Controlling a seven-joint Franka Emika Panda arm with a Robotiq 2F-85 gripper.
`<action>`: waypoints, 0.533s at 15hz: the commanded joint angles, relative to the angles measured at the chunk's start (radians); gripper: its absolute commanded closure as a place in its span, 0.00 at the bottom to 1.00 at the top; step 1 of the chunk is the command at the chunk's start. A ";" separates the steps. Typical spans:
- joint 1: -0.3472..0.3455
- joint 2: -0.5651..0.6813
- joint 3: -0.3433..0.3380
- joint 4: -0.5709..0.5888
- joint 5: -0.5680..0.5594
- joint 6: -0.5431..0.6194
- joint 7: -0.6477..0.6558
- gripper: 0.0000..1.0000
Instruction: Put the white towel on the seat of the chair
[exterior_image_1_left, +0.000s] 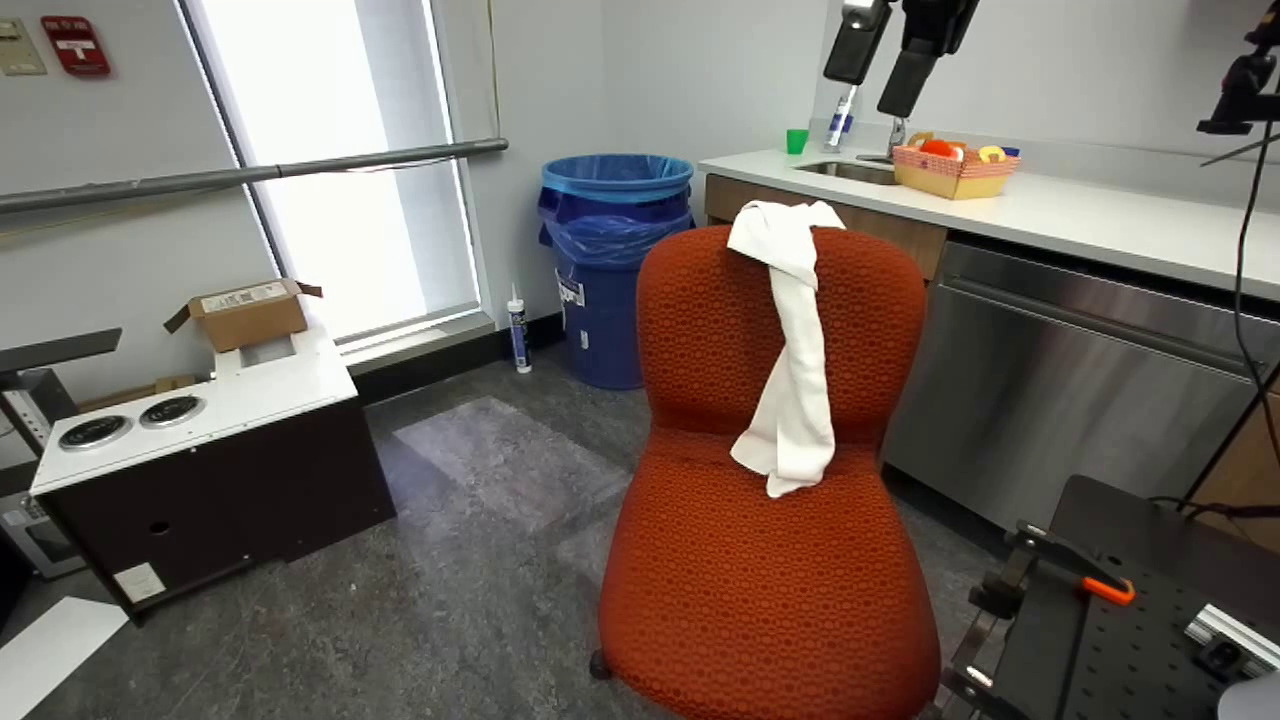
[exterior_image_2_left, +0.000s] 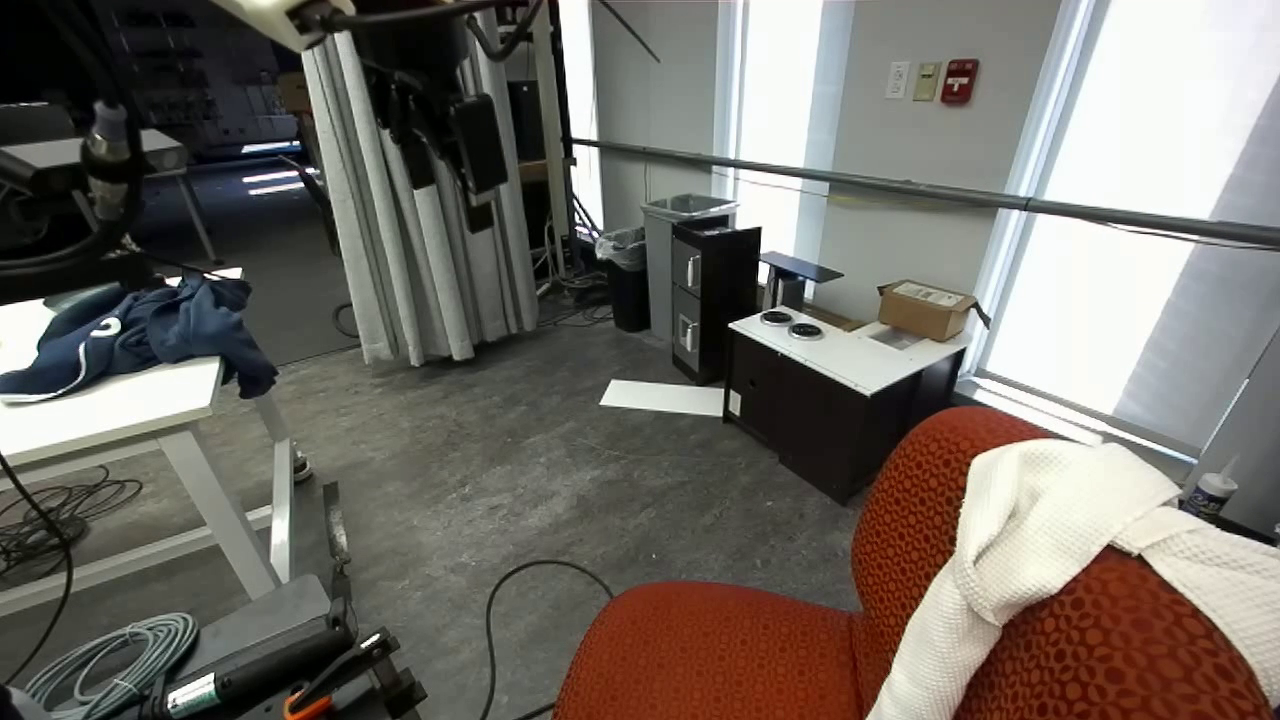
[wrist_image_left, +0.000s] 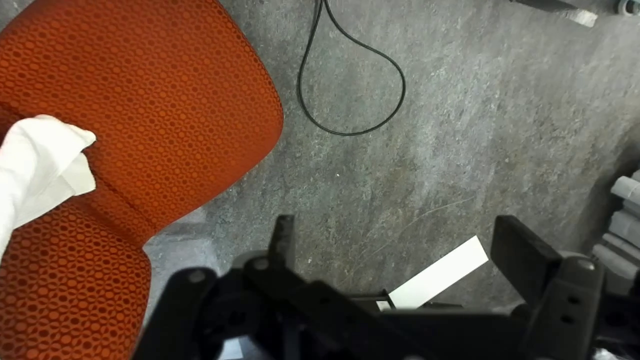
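"Where was the white towel (exterior_image_1_left: 803, 330)?"

"Over the top of the backrest (exterior_image_1_left: 700, 320), before the front edge of the counter (exterior_image_1_left: 1100, 205), part hanging behind, the front end down to the rear of the seat (exterior_image_1_left: 770, 590); whether it touched there I couldn't tell"

"And the gripper (wrist_image_left: 397, 230)?"

"It held nothing, its fingers (wrist_image_left: 522, 257) wide apart, well away from the towel"

"What could have gone wrong from there?"

"A grip on the low end alone, I reckoned: the part behind would drag on the backrest, and the chair (exterior_image_1_left: 700, 430) might roll, given the caster (exterior_image_1_left: 599, 665) under it"

"And gripping higher?"

"Fingers sent too deep might pinch the backrest along with the towel; too short a lift would leave it hooked"

"Anything nearby to catch it?"

"The edge of the black tabletop (exterior_image_1_left: 1110, 660), near the seat in an exterior view, bore what looked like an orange-handled clamp (exterior_image_1_left: 1108, 592); a swing past that edge could snag the towel, and a release off-centre could drop it on the floor (exterior_image_1_left: 470, 600)"
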 joint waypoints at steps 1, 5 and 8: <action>-0.066 0.071 -0.013 0.056 -0.037 0.032 0.007 0.00; -0.128 0.187 -0.048 0.129 -0.107 0.077 -0.009 0.00; -0.163 0.294 -0.079 0.214 -0.154 0.114 -0.009 0.00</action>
